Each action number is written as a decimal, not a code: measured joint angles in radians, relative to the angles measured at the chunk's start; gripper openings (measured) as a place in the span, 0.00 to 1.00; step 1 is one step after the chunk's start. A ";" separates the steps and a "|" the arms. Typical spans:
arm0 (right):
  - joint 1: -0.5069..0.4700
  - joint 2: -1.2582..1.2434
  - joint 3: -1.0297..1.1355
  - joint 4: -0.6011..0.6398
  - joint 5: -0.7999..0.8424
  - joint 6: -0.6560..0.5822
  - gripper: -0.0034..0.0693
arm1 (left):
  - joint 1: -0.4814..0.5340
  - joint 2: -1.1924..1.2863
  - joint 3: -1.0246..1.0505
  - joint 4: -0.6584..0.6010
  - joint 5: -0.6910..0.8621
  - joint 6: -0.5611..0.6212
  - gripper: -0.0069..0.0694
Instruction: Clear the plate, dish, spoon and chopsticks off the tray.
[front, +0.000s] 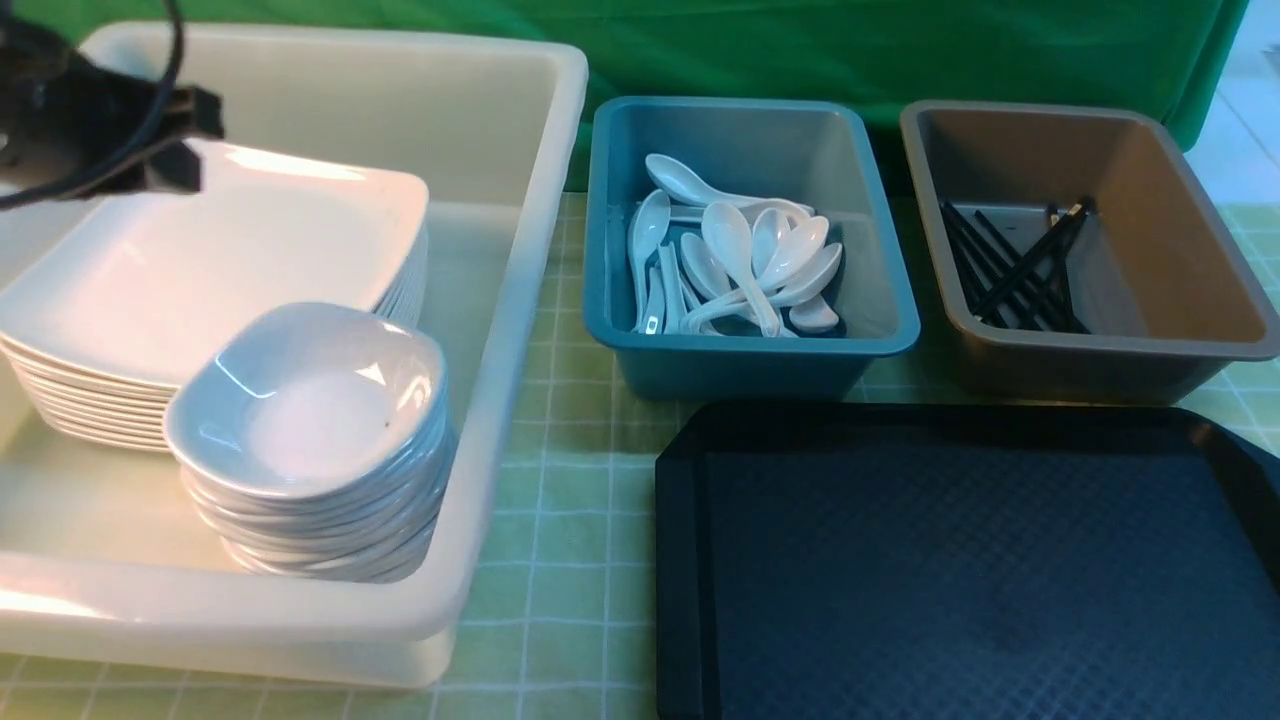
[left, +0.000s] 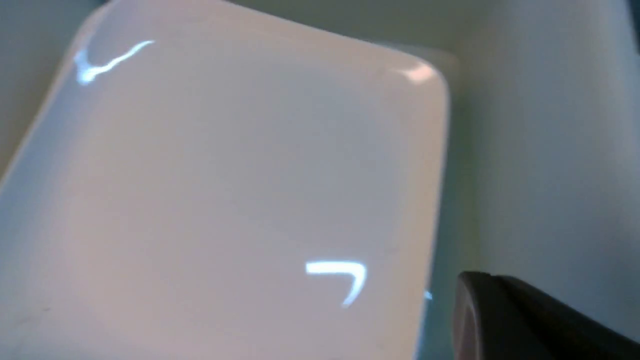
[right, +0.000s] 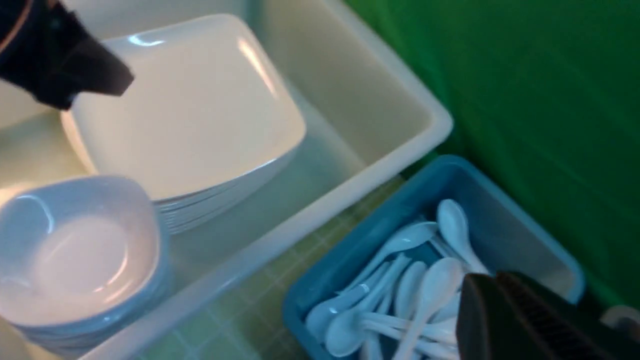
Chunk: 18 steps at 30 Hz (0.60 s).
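The black tray (front: 684, 560) at the front right has nothing on it. White square plates (front: 230, 260) form a stack in the cream bin (front: 520, 300), with a stack of small deep dishes (front: 310, 400) in front of them. My left gripper (front: 190, 140) hovers open and empty over the far left edge of the top plate (left: 225, 175); only one finger (left: 505, 320) shows in the left wrist view. White spoons (front: 740, 250) lie in the teal bin (front: 750, 355). Black chopsticks (front: 1010, 270) lie in the brown bin (front: 1100, 355). One right finger (right: 505, 325) hangs over the spoons (right: 415, 300), holding nothing.
The three bins stand along the back on a green checked cloth (front: 560, 480), with a green backdrop (front: 800, 50) behind. The tray sits just in front of the teal and brown bins. The right arm is out of the front view.
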 joint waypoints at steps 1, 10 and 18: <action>0.000 -0.031 0.001 -0.031 0.000 0.013 0.05 | -0.017 -0.012 -0.043 0.000 0.067 0.009 0.07; 0.000 -0.388 0.209 -0.324 -0.006 0.241 0.05 | -0.052 -0.273 -0.123 0.013 0.259 0.035 0.07; 0.000 -0.905 1.017 -0.535 -0.520 0.560 0.05 | -0.052 -0.723 0.130 0.003 0.199 0.027 0.07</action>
